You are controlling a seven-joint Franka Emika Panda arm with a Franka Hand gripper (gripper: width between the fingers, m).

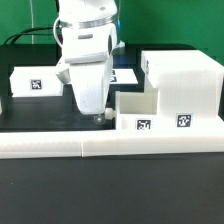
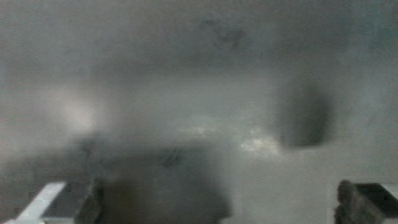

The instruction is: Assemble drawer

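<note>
The drawer's large boxy white housing point(image 1: 185, 85) stands at the exterior view's right. A smaller open-top white tray point(image 1: 148, 112) with one black-and-white tag on its front sits against the housing's left side. Another white tray point(image 1: 35, 80) with one tag rests at the exterior view's left. My gripper point(image 1: 98, 116) points down onto the dark table between the two trays, just left of the nearer one. In the wrist view the fingers point(image 2: 57, 203) stand far apart over a blurred grey surface, and the gripper point(image 2: 210, 205) is open with nothing between them.
A long low white border rail point(image 1: 110, 142) runs along the front of the table, just ahead of the gripper. Behind the arm a corner of the marker board point(image 1: 127, 75) shows. Black cables hang at the back left.
</note>
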